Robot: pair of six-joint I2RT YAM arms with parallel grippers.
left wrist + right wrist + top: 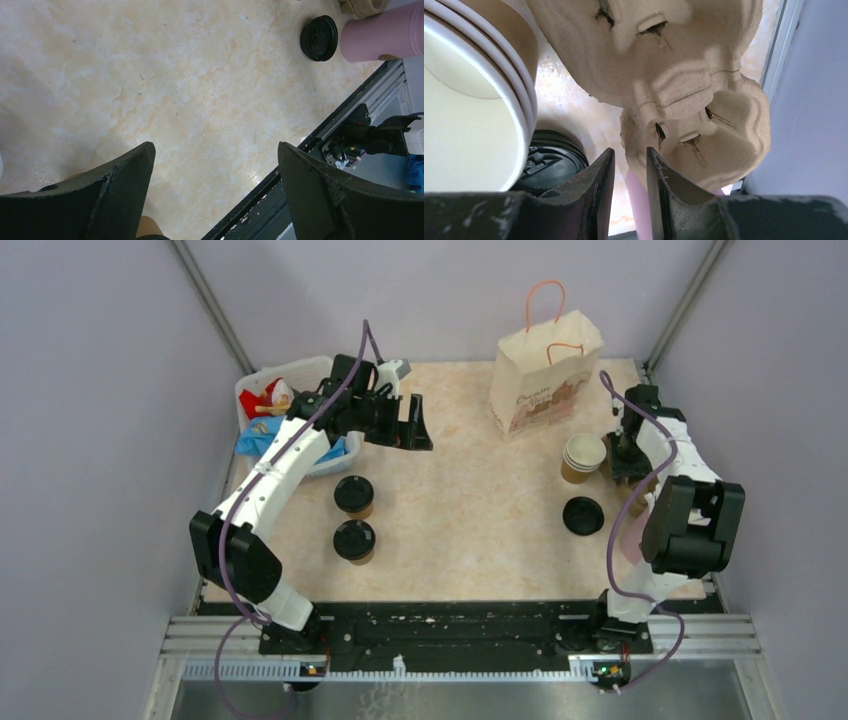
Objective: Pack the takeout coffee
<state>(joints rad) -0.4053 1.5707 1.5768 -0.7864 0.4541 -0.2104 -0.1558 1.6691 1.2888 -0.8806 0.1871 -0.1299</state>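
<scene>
**Overhead and wrist views of a two-arm packing cell.** The takeout coffee, two lidded cups (pixel 353 495) of brown paper under black lids, stands on the worktop (pixel 470 500) left of centre. One cup is just nearer the arm bases than the other; both are upright and apart from either arm.

The left end effector (pixel 215 150) hangs released over bare worktop near the far-left bin (pixel 255 380), its jaws spread wide with nothing between them. It appears to be parked out of the way so the right side can work.

The right end effector (pixel 630 155) is at the far right, its jaws drawn to a narrow slot about the lower rim of the moulded-pulp tray (pixel 674 75). Whether the rim is actually pinched cannot be told. The tray sits just beside a stack of empty cups (pixel 474 100), with a loose black lid (pixel 549 160) and a pink cup (pixel 380 35) close by.

Going for the tray first makes sense — it would give the cups fixed sockets before they go into the paper bag (pixel 545 380), which stands upright at the far edge with its orange handles up.

Brown print on the bag's face is too small to read — raised lettering on the loose lid is likewise illegible.
</scene>
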